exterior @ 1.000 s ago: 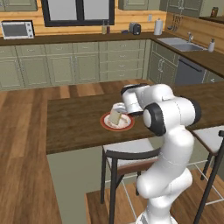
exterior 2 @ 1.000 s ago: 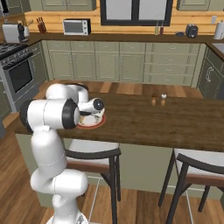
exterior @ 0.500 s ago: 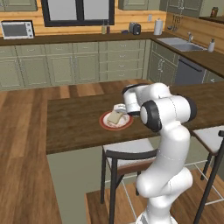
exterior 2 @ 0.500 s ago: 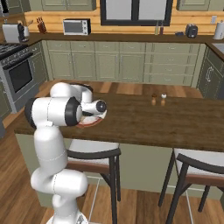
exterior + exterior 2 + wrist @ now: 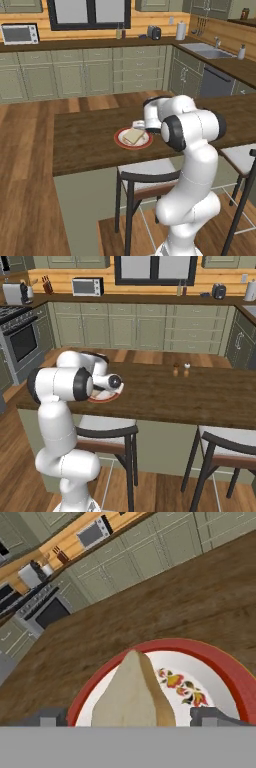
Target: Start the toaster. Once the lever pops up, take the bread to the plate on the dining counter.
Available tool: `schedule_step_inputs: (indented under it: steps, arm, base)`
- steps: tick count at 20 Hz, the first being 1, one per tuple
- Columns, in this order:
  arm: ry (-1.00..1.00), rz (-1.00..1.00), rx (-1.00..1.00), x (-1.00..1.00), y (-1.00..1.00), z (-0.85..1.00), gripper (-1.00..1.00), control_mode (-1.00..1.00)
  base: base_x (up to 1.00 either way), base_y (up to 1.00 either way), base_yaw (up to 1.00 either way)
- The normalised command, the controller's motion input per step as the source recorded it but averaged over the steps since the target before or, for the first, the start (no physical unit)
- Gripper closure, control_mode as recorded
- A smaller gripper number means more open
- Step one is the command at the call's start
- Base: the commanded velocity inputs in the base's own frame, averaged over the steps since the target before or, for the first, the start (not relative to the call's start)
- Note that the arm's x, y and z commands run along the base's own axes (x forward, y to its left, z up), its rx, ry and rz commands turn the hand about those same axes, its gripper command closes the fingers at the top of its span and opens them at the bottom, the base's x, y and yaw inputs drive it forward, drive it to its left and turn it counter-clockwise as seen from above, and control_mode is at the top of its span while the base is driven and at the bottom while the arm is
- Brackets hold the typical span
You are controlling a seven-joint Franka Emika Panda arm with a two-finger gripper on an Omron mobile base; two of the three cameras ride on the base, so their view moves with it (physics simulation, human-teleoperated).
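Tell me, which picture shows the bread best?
The hand view: the bread sits close up on the plate. The left base view shows it small but whole, tilted up on the plate. In the right base view the arm hides it, with just the plate's edge peeking out.

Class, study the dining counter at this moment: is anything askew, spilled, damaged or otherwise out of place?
One thing stands out. The bread is tilted up on the plate, inside its red rim, and the plate sits squarely on the dining counter. The gripper is open just above the slice. No crumbs or spills show.
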Motion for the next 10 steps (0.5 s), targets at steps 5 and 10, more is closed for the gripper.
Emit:
schedule_step_inputs:
  steps: [5,10]
  arm:
    - [0.12,-0.14,-0.15,0.0,-0.14,0.03,-1.0,-1.0]
    - [0.19,-0.14,-0.2,0.0,-0.11,0.24,-1.0,-1.0]
  base:
    - [0.0,0.0,0.0]
    - [0.0,0.0,0.0]
